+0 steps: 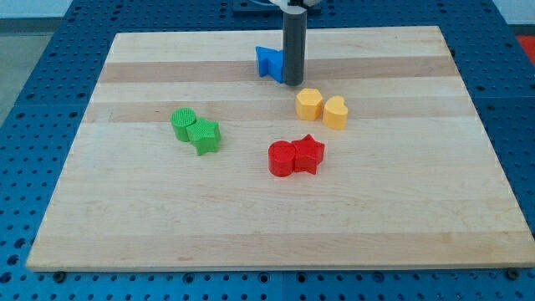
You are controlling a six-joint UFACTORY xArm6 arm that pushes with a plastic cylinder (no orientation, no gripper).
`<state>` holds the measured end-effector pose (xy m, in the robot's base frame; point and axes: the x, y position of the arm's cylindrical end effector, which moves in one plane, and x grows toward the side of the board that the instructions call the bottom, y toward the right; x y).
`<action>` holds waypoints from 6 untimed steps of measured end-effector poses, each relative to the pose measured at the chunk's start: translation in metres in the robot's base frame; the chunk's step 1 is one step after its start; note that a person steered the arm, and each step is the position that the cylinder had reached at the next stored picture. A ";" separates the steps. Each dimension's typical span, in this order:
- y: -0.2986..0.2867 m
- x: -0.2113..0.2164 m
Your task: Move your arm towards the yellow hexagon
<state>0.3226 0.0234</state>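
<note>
- Yellow hexagon (pixel 309 104) sits right of board centre, touching a yellow heart (pixel 335 112) on its right
- My tip (pixel 292 83) rests beside a blue block (pixel 269 63), up and slightly left of the hexagon
- I judge the move runs down-right, short
- No gripper here, just the rod

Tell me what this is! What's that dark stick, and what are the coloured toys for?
It is a robot arm seen by one camera looking down at a wooden board. The arm has no hand, only a dark rod. My tip slides on the board and pushes blocks; it holds nothing. Now it sits beside a blue block, at the view's top. Just below it are the yellow hexagon, where I should go, and a yellow heart. Two green blocks lie at the view's left, and a red round block touches a red star.
</note>
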 end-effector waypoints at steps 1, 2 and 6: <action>-0.011 0.018; -0.017 0.030; 0.005 0.039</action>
